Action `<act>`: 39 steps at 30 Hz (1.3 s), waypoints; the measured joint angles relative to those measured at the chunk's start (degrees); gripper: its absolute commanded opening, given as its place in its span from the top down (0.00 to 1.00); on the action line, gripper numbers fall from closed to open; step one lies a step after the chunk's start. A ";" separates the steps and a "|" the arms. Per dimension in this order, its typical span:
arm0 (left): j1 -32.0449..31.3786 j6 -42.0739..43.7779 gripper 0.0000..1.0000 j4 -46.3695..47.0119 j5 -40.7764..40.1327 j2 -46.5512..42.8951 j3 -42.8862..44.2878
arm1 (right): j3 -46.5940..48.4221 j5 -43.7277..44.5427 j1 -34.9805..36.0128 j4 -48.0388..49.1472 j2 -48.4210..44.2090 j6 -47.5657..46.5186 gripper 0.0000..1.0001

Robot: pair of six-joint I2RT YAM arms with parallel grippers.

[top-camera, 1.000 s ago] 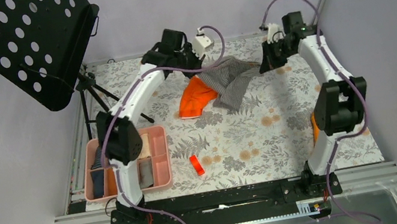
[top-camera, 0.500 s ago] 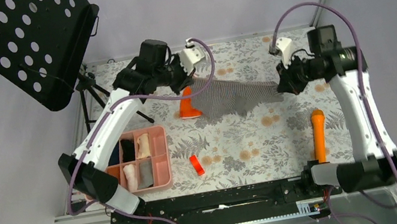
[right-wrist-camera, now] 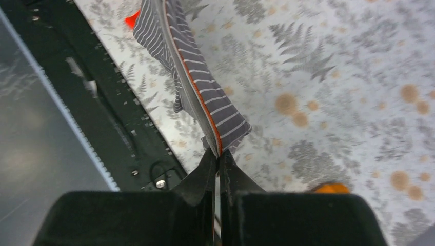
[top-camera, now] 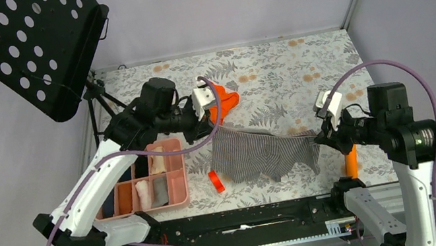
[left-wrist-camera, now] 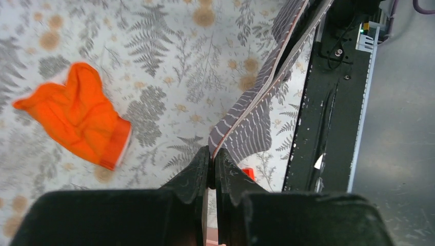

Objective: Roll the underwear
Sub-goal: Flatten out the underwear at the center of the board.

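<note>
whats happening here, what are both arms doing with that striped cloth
The two arms hold the grey striped underwear stretched out between them, over the near part of the table. The left gripper pinches one edge and the right gripper the opposite edge, both shut on it. The orange underwear lies loose further back, untouched. No roll is formed yet.

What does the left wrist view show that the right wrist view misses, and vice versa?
Left wrist only: the orange underwear and the left gripper shut on the striped underwear. Right wrist only: the right gripper shut on its other end, and the tip of the orange cylinder. Both: the striped underwear, the floral table and the black rail.
</note>
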 measured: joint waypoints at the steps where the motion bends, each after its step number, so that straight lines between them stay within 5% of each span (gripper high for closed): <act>1: 0.00 -1.14 1.00 0.11 -0.13 0.02 -0.79 | -0.22 -0.68 0.00 -1.29 0.61 0.24 1.00; 8: 1.29 -7.63 0.97 1.38 -1.90 11.28 -0.70 | -5.70 0.02 0.00 -0.13 11.08 2.32 1.00; 15: 7.17 -13.14 0.89 9.49 -8.00 37.09 11.10 | -10.91 3.21 -0.79 15.08 31.56 -0.96 0.98; 19: 8.48 -14.67 0.65 8.79 -11.08 54.77 27.30 | -3.23 6.23 -4.22 21.11 47.76 -1.46 0.71; 21: 8.48 -15.39 0.58 8.94 -12.57 62.18 35.60 | 9.66 7.74 -6.05 20.00 60.22 -0.31 0.32; 22: 8.48 -15.85 0.56 9.60 -13.25 64.04 36.96 | 15.98 8.04 -6.88 19.89 65.55 1.16 0.22; 25: 8.48 -16.57 0.52 8.83 -14.49 64.35 35.54 | 30.36 7.87 -9.66 20.13 77.24 5.51 0.16; 30: 8.81 -17.14 0.52 10.80 -14.73 59.36 28.68 | 23.98 5.44 -12.37 22.12 74.27 12.76 0.12; 39: 11.15 -17.16 0.54 14.29 -15.23 54.03 23.12 | -0.81 5.57 -11.13 33.31 48.26 22.01 0.01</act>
